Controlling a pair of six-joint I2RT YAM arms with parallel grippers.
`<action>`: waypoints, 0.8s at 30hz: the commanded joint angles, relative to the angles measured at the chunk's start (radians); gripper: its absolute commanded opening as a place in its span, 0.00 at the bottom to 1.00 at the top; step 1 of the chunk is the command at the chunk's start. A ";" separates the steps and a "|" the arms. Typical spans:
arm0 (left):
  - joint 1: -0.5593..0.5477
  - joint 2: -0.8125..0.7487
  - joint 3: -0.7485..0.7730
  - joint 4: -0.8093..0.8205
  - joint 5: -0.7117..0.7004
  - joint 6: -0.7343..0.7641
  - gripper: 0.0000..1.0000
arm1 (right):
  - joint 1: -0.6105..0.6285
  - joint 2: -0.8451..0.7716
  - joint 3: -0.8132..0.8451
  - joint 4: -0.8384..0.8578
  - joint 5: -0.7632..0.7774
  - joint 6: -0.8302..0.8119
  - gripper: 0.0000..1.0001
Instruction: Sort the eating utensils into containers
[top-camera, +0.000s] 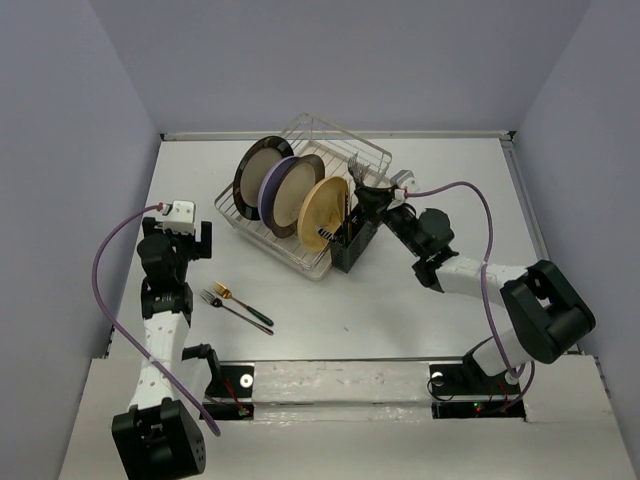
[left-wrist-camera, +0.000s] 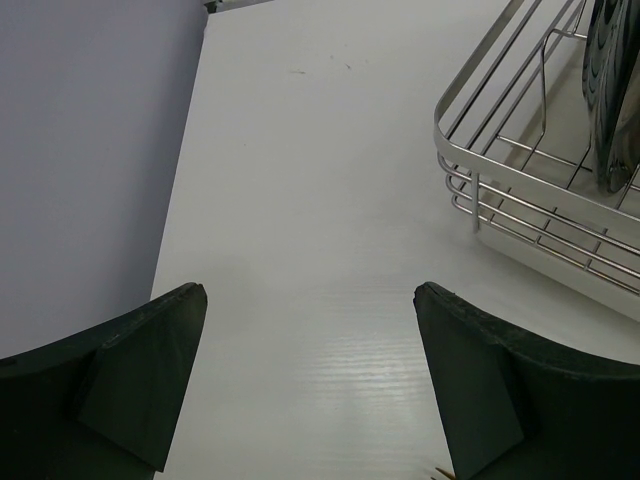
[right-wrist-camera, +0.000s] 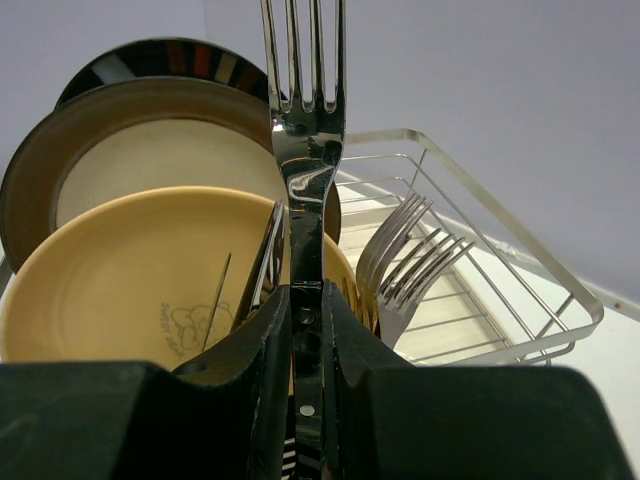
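Note:
My right gripper (right-wrist-camera: 306, 300) is shut on a silver fork (right-wrist-camera: 303, 150) with a dark riveted handle, held tines up. In the top view this gripper (top-camera: 368, 192) is over the black slotted cutlery holder (top-camera: 352, 248) at the dish rack's near right corner. Several silver forks (right-wrist-camera: 410, 265) stand tines up in the holder just right of the held fork. A gold fork with a dark green handle (top-camera: 245, 305) and a silver fork (top-camera: 222, 304) lie on the table near the left arm. My left gripper (top-camera: 185, 245) is open and empty (left-wrist-camera: 310, 310) above bare table, just behind those two.
The silver wire dish rack (top-camera: 330, 150) holds four upright plates: dark (top-camera: 262, 168), purple-rimmed (top-camera: 290, 190), brown-rimmed, yellow (top-camera: 322, 212). The yellow plate (right-wrist-camera: 120, 290) is close to the left of the held fork. The rack's corner (left-wrist-camera: 520, 200) is right of my left gripper. Grey walls surround the table.

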 joint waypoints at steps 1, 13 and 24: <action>0.003 -0.015 0.003 0.044 0.021 -0.010 0.99 | -0.002 -0.018 -0.021 0.117 0.006 -0.005 0.00; 0.003 -0.018 -0.003 0.052 0.021 -0.003 0.99 | -0.002 -0.056 -0.091 0.099 0.070 -0.057 0.69; 0.003 -0.005 0.026 0.046 -0.065 -0.007 0.99 | 0.082 -0.254 0.252 -0.627 0.124 -0.005 0.78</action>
